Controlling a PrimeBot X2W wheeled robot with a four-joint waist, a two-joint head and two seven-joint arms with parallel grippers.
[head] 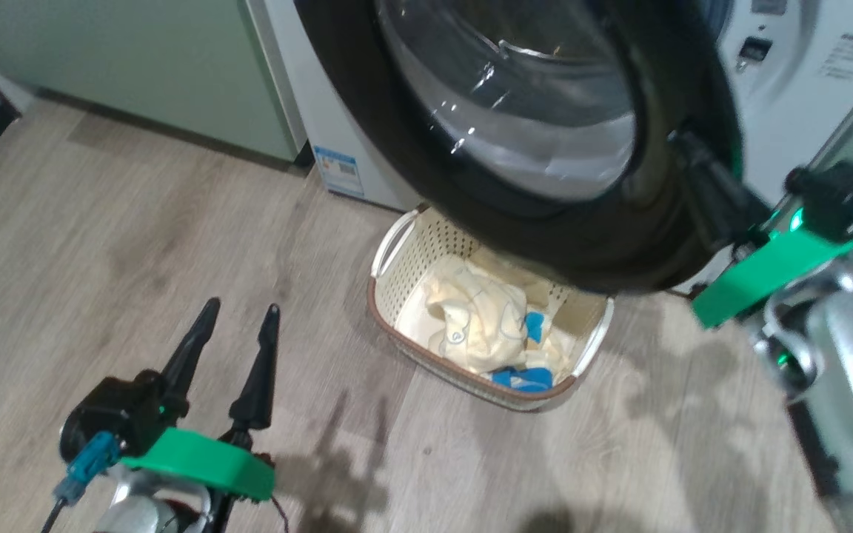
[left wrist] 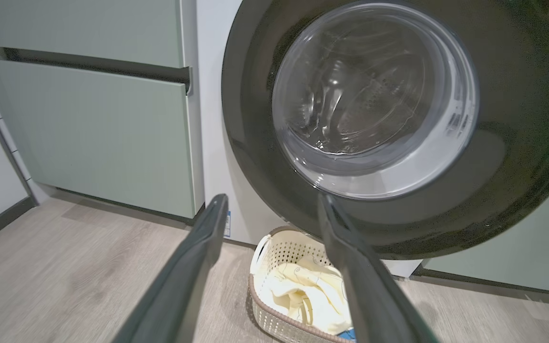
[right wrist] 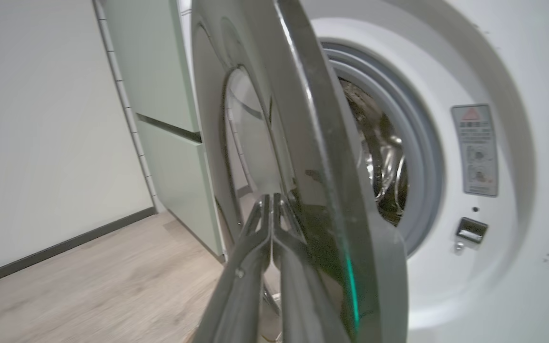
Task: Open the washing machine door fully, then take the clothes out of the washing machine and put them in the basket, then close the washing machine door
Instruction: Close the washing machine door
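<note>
The washing machine door (head: 397, 133), black-rimmed with a glass bowl, stands part-way open on the white washing machine (head: 804, 89). My right gripper (head: 686, 148) is shut, its fingertips resting against the door's outer rim. In the right wrist view the shut right gripper (right wrist: 272, 200) lies along the door (right wrist: 303, 119), with the grey-ringed drum mouth (right wrist: 417, 157) behind. Below the door, the cream basket (head: 389, 318) holds the pale yellow clothes (head: 471, 311) with blue patches. My left gripper (head: 240, 312) hangs open and empty over the floor, left of the basket.
Pale green cabinets (head: 138, 59) stand left of the machine, with a dark skirting line along the wall (right wrist: 65, 247). Wood-look floor (head: 101, 244) spreads to the left and front. The door (left wrist: 374, 95) overhangs the basket (left wrist: 265, 309) and its clothes (left wrist: 312, 290).
</note>
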